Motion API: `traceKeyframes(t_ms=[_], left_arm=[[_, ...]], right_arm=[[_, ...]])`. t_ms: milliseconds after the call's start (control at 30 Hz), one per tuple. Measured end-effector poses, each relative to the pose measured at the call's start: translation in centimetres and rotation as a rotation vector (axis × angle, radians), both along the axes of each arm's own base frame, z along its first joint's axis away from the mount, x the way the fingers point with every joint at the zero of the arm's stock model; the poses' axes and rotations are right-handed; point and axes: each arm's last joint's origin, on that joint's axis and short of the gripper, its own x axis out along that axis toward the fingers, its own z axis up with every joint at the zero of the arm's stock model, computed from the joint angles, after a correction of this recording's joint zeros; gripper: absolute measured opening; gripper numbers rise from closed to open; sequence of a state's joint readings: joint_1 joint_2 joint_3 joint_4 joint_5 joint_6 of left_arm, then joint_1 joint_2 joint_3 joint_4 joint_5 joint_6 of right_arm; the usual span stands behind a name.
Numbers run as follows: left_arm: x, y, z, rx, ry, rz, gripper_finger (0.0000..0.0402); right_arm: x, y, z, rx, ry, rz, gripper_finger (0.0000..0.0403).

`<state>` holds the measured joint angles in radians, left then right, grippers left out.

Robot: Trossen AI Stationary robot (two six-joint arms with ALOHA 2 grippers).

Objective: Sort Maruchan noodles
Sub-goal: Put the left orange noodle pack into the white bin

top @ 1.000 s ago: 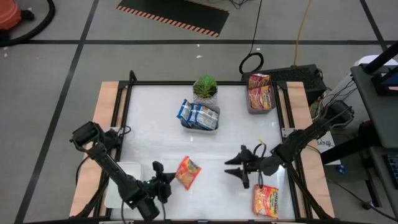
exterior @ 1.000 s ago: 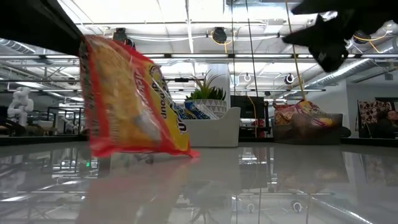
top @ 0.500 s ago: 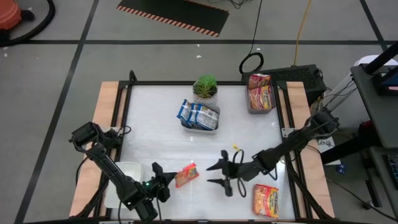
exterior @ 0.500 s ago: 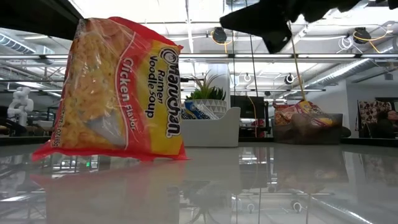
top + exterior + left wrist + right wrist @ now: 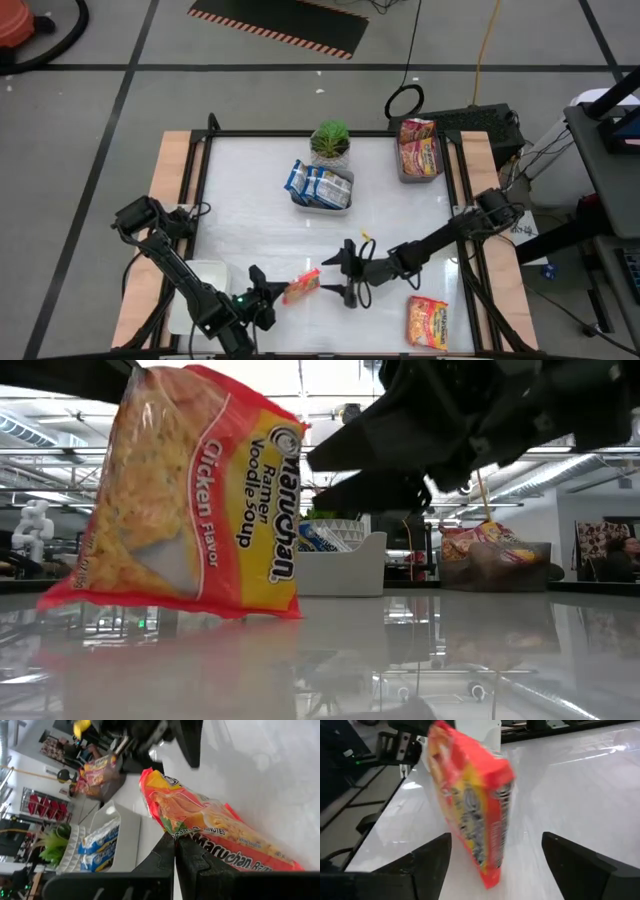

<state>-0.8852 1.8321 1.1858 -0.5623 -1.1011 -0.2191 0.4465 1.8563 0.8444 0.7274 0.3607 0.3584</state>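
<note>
An orange-red Maruchan packet (image 5: 302,285) stands on its edge near the table's front, seen broadside in the low view (image 5: 190,490). My left gripper (image 5: 275,297) is shut on it from the left. My right gripper (image 5: 344,273) is open just to the right of it. In the right wrist view its two fingers stand on either side of the packet (image 5: 470,805) and touch nothing. A pink-red packet (image 5: 427,320) lies flat at the front right. Blue-white packets (image 5: 318,184) fill a white tray. More pink-red packets (image 5: 417,145) sit in a grey tray. My left gripper pinches the packet's edge seam (image 5: 172,832) at its left end between both fingers, which come in nearly level from the table's left. The packet stands on edge, its printed face toward the near side. Whether its lower edge (image 5: 170,603) touches the table, I cannot tell.
A potted plant (image 5: 330,140) stands behind the white tray (image 5: 345,200) at the back centre. The grey tray (image 5: 400,172) is at the back right corner. A white tray (image 5: 205,275) lies at the front left, beside my left arm.
My right gripper has swept toward the table's left edge and down, up to the orange-red packet, and has opened wider. My left gripper has rolled, which tipped the packet from leaning to more upright.
</note>
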Motion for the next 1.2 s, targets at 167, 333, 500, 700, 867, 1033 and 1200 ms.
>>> traceKeyframes(t_ms=[167,333,500,700,867,1033,1200], left_arm=[[0.2,-0.6,0.2,-0.007,-0.010,-0.038,0.0003],[0.3,-0.7,0.3,-0.022,-0.023,-0.039,0.0003],[0.4,-0.9,0.4,-0.030,-0.033,-0.046,0.0003],[0.4,-0.9,0.4,-0.039,-0.031,-0.048,0.0003],[0.3,-1.0,0.3,-0.073,-0.026,-0.051,0.0004],[0.0,-1.3,0.3,-0.125,-0.017,-0.058,0.0015],[-0.1,-1.4,0.2,-0.292,-0.010,-0.022,0.0023]], right_arm=[[0.6,0.0,-1.1,0.041,-0.022,0.074,0.0306],[1.1,0.4,-2.0,0.071,-0.122,0.145,0.0304],[2.6,1.2,-3.2,0.087,-0.134,0.178,0.0290],[5.1,2.5,-3.8,0.075,-0.157,0.229,0.0269],[5.2,2.5,-3.6,0.063,-0.166,0.231,0.0226],[4.9,2.5,-3.2,0.065,-0.169,0.230,0.0180],[4.9,2.5,-3.2,0.062,-0.169,0.233,0.0144]])
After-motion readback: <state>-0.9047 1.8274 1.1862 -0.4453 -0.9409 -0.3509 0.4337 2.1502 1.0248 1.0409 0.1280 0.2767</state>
